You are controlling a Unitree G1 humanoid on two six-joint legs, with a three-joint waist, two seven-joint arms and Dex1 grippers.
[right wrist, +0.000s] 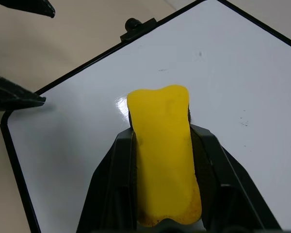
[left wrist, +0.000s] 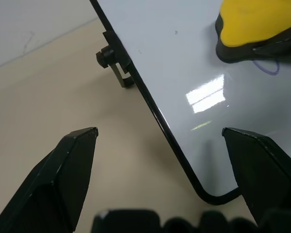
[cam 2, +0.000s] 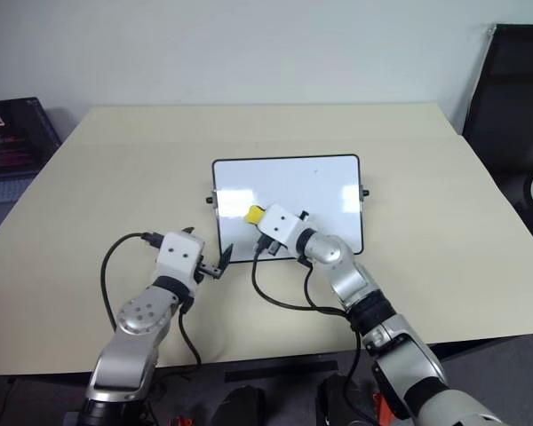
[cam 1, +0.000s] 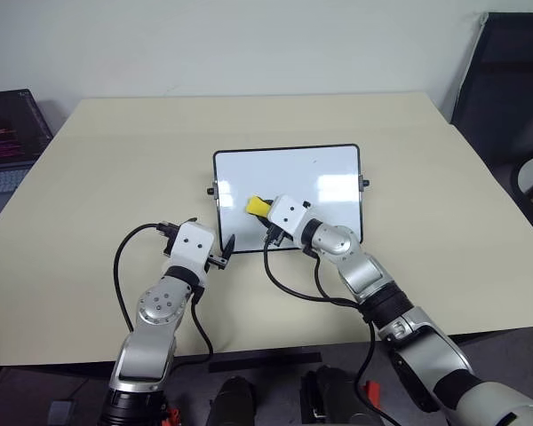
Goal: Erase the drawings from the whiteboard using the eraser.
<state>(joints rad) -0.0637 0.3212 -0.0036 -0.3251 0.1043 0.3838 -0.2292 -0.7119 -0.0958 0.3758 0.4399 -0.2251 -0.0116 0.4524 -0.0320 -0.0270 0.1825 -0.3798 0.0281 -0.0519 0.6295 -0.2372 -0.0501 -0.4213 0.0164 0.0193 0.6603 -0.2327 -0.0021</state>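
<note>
Yellow eraser (right wrist: 162, 155), one in number, sits pinched between the two black fingers of the right gripper (cam 1: 268, 216) and rests over the lower left part of the single whiteboard (cam 1: 320, 177). One faint purple scribble (left wrist: 267, 68) shows on the board just beside the eraser's dark underside. The left gripper (cam 1: 226, 253) has its fingers spread apart at the board's near left corner, holding nothing. One laptop (cam 1: 4, 142) stands well left of the board, on the beige table (cam 1: 115, 169).

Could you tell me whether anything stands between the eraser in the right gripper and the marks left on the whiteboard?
Nothing visible does. The right gripper holds the eraser over the whiteboard, whose face is bare around it. A faint pen loop lies right at the eraser's edge. The left gripper, open, straddles the board's near corner.
</note>
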